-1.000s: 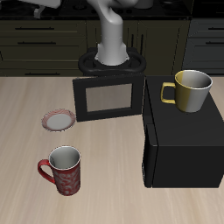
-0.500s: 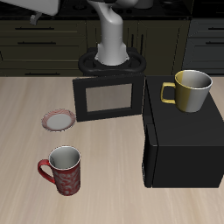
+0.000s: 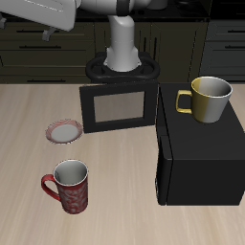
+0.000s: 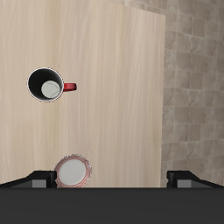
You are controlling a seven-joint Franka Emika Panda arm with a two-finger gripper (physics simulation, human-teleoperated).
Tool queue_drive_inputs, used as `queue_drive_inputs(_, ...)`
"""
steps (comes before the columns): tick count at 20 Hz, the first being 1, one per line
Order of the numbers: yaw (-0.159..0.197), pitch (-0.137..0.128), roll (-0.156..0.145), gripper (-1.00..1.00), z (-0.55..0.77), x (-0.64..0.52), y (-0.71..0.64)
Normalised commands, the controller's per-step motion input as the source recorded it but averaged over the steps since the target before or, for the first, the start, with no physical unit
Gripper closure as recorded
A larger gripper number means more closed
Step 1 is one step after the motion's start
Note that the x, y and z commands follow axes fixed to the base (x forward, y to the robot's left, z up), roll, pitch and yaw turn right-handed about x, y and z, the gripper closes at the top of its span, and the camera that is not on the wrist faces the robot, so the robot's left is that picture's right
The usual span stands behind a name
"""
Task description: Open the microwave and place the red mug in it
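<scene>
The red mug (image 3: pixel 69 186) stands upright on the table near its front edge, its handle pointing away from the microwave; it also shows in the wrist view (image 4: pixel 45 85), seen from above. The black microwave (image 3: pixel 201 158) stands beside it, and its door (image 3: pixel 118 107) with the grey window is swung wide open. My gripper (image 4: pixel 111 180) is high above the table, open and empty, its fingertips (image 4: pixel 38 178) wide apart. In the exterior view only part of the white hand (image 3: pixel 40 13) shows at the frame's edge, well above the mug.
A yellow mug (image 3: pixel 209 99) stands on top of the microwave. A small red-rimmed plate (image 3: pixel 65 131) lies on the table beside the open door, also in the wrist view (image 4: pixel 72 171). Dark cabinets stand behind the robot base (image 3: pixel 122 69).
The arm has swung high over the mug's side of the table and come lower. The mugs, plate and door have not moved.
</scene>
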Motion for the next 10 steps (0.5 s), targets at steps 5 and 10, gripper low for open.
queue_drive_inputs(5,-0.011,-0.009,0.017,-1.0,-0.08,0.42,0.17)
queue_drive_inputs(10,0.001,-0.012,-0.001,-1.0,-0.12,0.23,0.11)
